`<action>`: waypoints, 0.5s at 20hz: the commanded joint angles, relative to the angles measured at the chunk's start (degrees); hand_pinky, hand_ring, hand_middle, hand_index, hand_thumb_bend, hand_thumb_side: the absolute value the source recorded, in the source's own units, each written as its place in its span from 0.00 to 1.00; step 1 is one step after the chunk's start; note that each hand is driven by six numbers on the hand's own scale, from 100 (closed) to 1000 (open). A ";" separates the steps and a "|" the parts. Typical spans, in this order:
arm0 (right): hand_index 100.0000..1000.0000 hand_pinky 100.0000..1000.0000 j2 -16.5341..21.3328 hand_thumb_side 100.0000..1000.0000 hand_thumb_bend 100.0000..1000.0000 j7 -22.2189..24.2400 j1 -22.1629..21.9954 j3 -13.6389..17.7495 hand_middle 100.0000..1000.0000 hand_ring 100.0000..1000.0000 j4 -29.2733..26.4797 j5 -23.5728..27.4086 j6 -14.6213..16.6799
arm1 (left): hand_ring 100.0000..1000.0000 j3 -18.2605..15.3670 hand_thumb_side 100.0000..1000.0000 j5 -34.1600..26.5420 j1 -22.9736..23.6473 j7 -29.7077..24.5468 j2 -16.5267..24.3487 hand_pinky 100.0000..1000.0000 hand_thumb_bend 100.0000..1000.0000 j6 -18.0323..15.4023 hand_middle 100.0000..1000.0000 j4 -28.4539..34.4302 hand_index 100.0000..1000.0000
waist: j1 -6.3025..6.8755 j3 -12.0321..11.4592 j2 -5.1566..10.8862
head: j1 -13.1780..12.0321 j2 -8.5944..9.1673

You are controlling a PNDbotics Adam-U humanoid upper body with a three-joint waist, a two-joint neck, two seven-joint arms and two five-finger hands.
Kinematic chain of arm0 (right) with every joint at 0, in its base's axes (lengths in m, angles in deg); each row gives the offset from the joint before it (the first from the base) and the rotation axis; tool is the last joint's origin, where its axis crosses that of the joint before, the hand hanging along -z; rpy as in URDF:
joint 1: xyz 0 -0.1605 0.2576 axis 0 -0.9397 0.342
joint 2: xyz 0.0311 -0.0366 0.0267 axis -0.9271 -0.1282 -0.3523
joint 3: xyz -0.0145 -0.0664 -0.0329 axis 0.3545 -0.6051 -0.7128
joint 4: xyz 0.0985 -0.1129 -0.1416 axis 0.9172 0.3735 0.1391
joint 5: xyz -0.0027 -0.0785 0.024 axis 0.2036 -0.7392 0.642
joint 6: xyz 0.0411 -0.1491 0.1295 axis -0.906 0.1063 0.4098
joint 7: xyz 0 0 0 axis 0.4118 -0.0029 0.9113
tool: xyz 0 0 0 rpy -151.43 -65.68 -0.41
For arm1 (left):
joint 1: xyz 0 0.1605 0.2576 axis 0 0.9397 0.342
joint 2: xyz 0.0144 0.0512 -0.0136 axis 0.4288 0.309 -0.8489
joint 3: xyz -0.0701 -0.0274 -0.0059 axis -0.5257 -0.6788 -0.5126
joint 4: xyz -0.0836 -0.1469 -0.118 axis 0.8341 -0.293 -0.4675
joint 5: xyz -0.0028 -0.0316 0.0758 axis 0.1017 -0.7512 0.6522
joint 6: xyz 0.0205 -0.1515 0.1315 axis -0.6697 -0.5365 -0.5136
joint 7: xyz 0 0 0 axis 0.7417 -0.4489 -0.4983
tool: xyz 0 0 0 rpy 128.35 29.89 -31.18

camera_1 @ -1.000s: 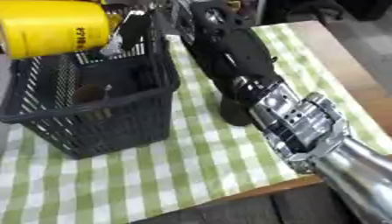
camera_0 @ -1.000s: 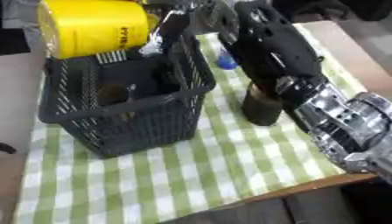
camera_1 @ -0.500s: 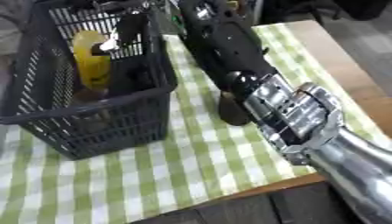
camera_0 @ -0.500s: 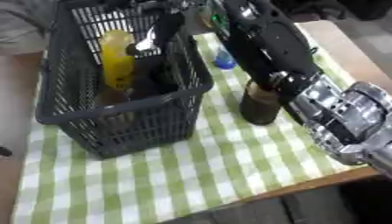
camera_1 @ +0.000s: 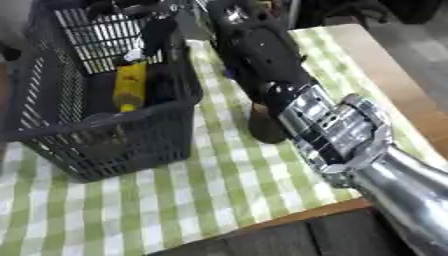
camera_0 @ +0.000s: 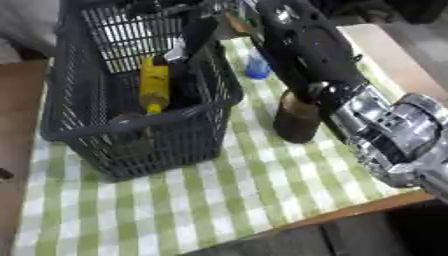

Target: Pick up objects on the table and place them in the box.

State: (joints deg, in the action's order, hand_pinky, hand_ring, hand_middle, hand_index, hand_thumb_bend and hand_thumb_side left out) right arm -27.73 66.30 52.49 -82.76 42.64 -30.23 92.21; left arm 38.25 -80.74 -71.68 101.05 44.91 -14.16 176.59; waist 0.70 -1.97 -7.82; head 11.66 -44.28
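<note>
1. Basket (camera_0: 131, 135) is the dark plastic mesh kind, sitting on the left part of a green-and-white checked cloth (camera_0: 262, 195).
2. Yellow bottle (camera_0: 154, 87) is inside it, near the middle with a dark item just beside it.
3. Right arm (camera_0: 324, 70) reaches in from the near right toward the basket's far rim; its hand (camera_0: 166, 6) sits over that rim, and I can't tell how its fingers are set.
4. Dark brown cup (camera_0: 296, 117) stands right of the basket, partly hidden by the arm. Small blue thing (camera_0: 257, 69) lies further back.
</note>
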 commanded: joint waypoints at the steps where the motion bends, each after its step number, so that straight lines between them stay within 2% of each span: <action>1: 0.64 0.75 2.73 0.11 0.00 -6.09 0.44 3.42 0.76 0.72 -1.70 4.01 -2.07 | 0.79 -0.17 0.90 -0.17 -0.42 0.07 0.76 0.30 0.33 -0.20 0.70 0.64 0.73 | -0.65 0.13 1.70 | -0.51 0.16; 2: 0.53 0.67 3.25 0.10 0.00 -8.25 0.13 3.89 0.68 0.65 -2.12 5.14 -3.07 | 0.79 -0.21 0.90 -0.16 -0.43 0.11 0.76 0.30 0.33 -0.21 0.70 0.65 0.73 | -0.67 0.19 1.65 | -0.66 0.16; 3: 0.53 0.67 3.77 0.10 0.00 -10.25 -0.18 4.30 0.68 0.65 -2.60 6.11 -3.92 | 0.79 -0.23 0.90 -0.16 -0.44 0.15 0.76 0.30 0.33 -0.22 0.70 0.66 0.73 | -0.70 0.24 1.60 | -0.77 0.16; 4: 0.48 0.63 4.13 0.07 0.18 -11.73 -0.40 4.45 0.62 0.61 -2.91 6.72 -4.55 | 0.79 -0.24 0.90 -0.15 -0.45 0.16 0.76 0.30 0.33 -0.22 0.70 0.67 0.73 | -0.72 0.27 1.57 | -0.84 0.16; 5: 0.47 0.62 4.54 0.05 0.27 -13.22 -0.61 4.89 0.60 0.60 -3.30 7.28 -5.33 | 0.79 -0.26 0.90 -0.14 -0.46 0.18 0.76 0.30 0.33 -0.22 0.70 0.68 0.73 | -0.74 0.35 1.54 | -0.96 0.16; 6: 0.40 0.55 4.91 0.05 0.43 -14.55 -0.78 5.23 0.53 0.56 -3.72 7.61 -6.04 | 0.79 -0.28 0.90 -0.13 -0.46 0.20 0.76 0.30 0.33 -0.22 0.70 0.68 0.73 | -0.75 0.40 1.51 | -1.06 0.16; 7: 0.35 0.50 5.67 0.05 0.44 -16.43 -1.03 6.15 0.49 0.55 -4.45 7.98 -7.25 | 0.79 -0.33 0.90 -0.12 -0.45 0.24 0.77 0.30 0.33 -0.23 0.70 0.69 0.73 | -0.77 0.49 1.47 | -1.26 0.16; 9: 0.35 0.47 6.80 0.05 0.44 -19.33 -1.58 7.12 0.47 0.54 -5.38 7.91 -9.33 | 0.79 -0.38 0.90 -0.10 -0.44 0.29 0.79 0.30 0.33 -0.24 0.70 0.70 0.73 | -0.83 0.55 1.41 | -1.44 0.16; 10: 0.38 0.40 7.13 0.00 0.38 -20.27 -1.82 7.52 0.46 0.51 -5.41 7.96 -10.14 | 0.79 -0.41 0.90 -0.07 -0.43 0.33 0.79 0.30 0.33 -0.23 0.70 0.70 0.73 | -0.83 0.59 1.39 | -1.50 0.16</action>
State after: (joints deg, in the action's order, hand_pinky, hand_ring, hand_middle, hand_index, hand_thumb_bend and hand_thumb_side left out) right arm -22.48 47.81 49.54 -76.19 38.92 -22.72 83.16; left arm 38.20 -80.74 -71.68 101.21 44.91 -14.25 176.59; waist 0.69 -1.41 -7.82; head 10.38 -44.28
